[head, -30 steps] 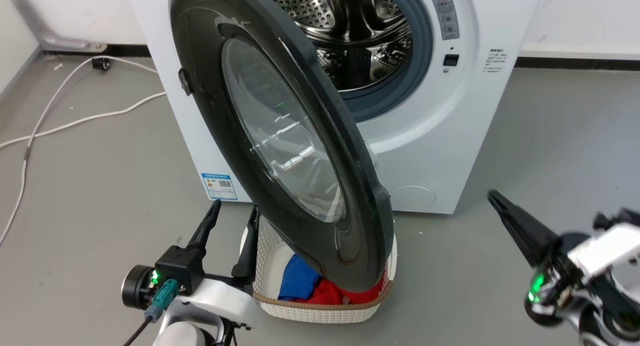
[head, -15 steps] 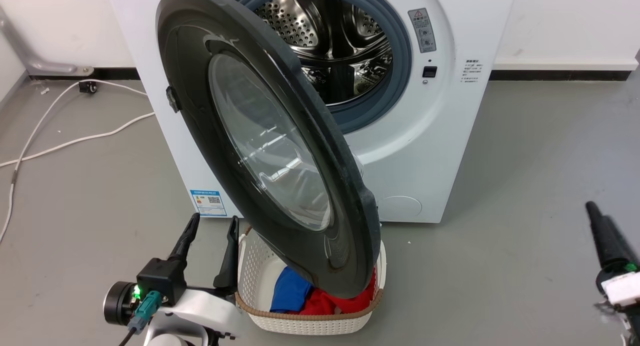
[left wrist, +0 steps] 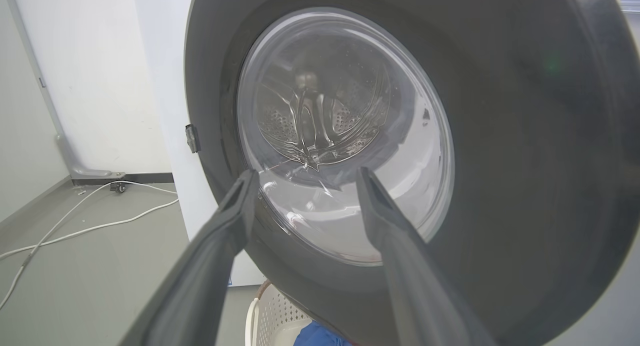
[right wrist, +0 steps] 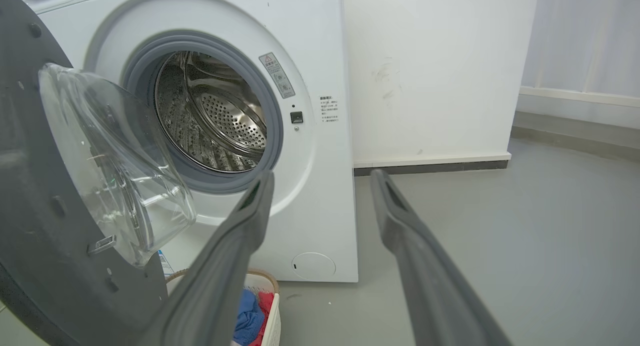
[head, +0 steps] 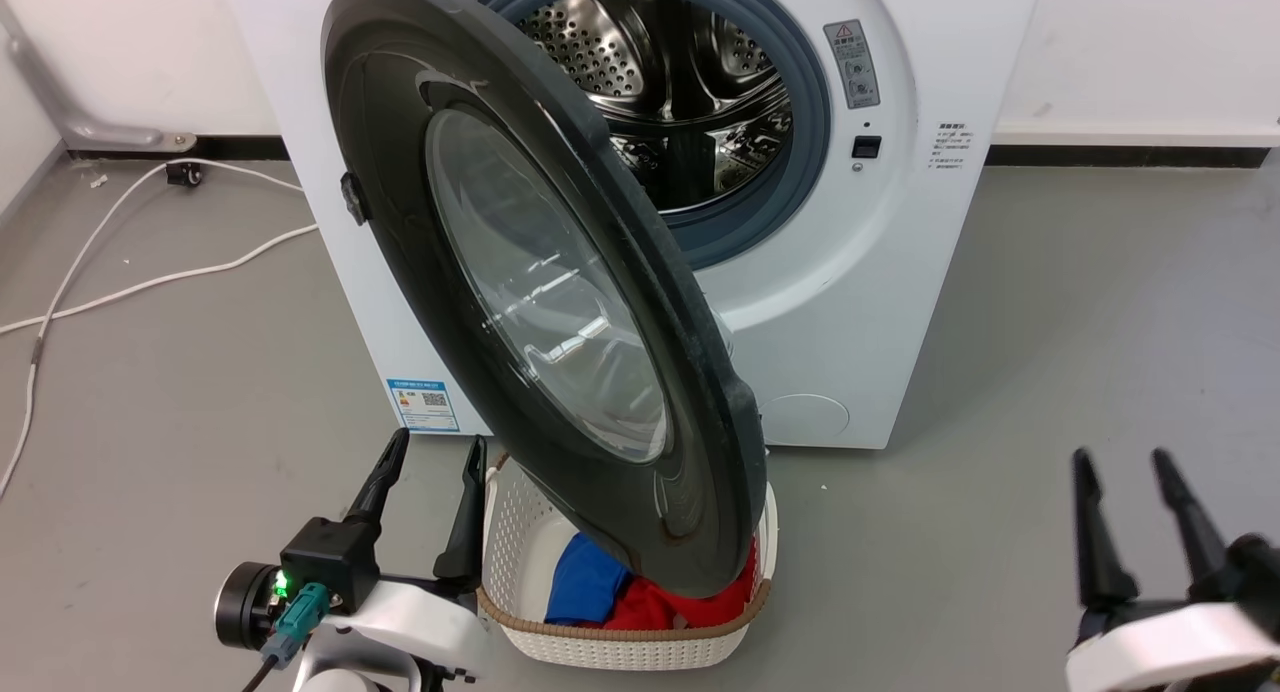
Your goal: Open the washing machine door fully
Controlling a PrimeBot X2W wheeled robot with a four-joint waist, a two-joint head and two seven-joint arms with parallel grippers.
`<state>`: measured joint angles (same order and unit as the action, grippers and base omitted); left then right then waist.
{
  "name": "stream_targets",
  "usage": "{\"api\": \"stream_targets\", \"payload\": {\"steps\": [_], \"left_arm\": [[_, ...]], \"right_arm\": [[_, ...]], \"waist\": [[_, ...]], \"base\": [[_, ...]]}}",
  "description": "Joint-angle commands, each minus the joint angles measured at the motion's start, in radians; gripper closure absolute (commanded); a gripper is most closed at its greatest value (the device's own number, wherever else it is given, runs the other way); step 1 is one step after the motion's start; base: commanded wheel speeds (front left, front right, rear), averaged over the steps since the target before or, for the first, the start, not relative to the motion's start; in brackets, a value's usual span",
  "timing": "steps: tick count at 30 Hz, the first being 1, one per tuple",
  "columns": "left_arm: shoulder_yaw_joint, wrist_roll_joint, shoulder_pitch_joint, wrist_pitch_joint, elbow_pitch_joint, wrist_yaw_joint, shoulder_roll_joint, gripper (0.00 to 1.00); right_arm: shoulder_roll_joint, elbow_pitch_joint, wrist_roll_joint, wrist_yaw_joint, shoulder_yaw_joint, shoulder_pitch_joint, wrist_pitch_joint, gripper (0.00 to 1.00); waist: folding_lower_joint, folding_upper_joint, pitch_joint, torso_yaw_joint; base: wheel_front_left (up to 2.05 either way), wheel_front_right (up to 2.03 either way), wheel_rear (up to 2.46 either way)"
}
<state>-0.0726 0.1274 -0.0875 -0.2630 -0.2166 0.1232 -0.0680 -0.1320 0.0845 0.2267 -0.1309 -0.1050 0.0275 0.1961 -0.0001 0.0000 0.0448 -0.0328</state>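
Glossy black round glass-windowed door [head: 540, 302] half-swung, probably to be pushed toward 9 o'clock next; left gripper [head: 438, 440], right gripper [head: 1120, 457] fingers spread, empty.

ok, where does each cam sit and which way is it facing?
Head view: on the head, facing forward and down at the washing machine; left gripper and right gripper show low.
Left wrist view: left wrist, looking along its fingers at the washing machine door, outer face.
Right wrist view: right wrist, looking along its fingers at the drum and door's inner side.
Shared: all see the door and laundry basket.
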Motion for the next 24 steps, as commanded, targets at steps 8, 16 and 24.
{"api": "stream_targets", "payload": {"steps": [8,16,24], "left_arm": [[-0.003,-0.006,-0.010,-0.003,-0.010,0.004,-0.005,0.00],[-0.002,-0.008,-0.010,-0.003,-0.017,0.004,-0.007,0.00],[-0.005,-0.006,-0.012,-0.003,-0.022,0.005,-0.009,0.55]], "right_arm": [[0.071,-0.082,-0.122,0.000,0.001,0.085,-0.046,0.00],[0.082,-0.106,-0.132,0.000,-0.006,0.095,-0.055,0.00],[0.083,-0.109,-0.140,0.000,0.003,0.096,-0.060,0.00]], "waist": [[0.0001,0.0000,-0.015,-0.009],[0.0001,0.0000,-0.016,-0.007],[0.0001,0.0000,-0.019,-0.003]], "base": [[0.00,0.00,0.00],[0.00,0.00,0.00],[0.00,0.00,0.00]]}}
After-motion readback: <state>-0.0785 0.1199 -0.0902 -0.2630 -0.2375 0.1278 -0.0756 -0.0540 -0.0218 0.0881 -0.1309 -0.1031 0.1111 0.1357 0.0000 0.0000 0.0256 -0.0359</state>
